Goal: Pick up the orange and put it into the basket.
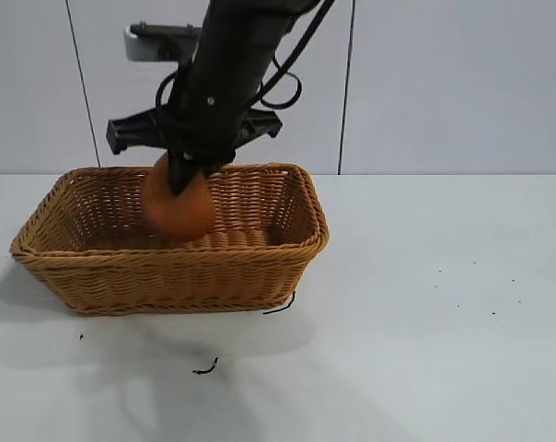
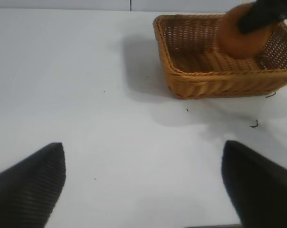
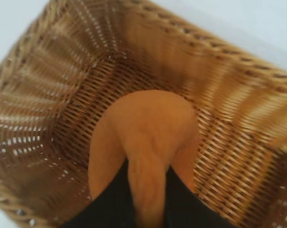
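The orange (image 1: 179, 204) is a dull-orange rounded lump held over the inside of the light-brown wicker basket (image 1: 283, 250). My right gripper (image 1: 179, 180) is shut on the orange's narrow top and hangs from above the basket. In the right wrist view the orange (image 3: 148, 137) sits pinched between the dark fingers (image 3: 184, 206), with the basket's woven floor (image 3: 77, 114) below it. The left wrist view shows the basket (image 2: 200, 80) and the orange (image 2: 241, 38) far off. My left gripper (image 2: 143, 185) is open and empty, low over the bare table, away from the basket.
The white table (image 1: 444, 304) spreads to the right and in front of the basket. A small black scrap (image 1: 205, 368) lies on the table in front of the basket, and another (image 1: 280, 306) lies at the basket's front right corner. A pale wall stands behind.
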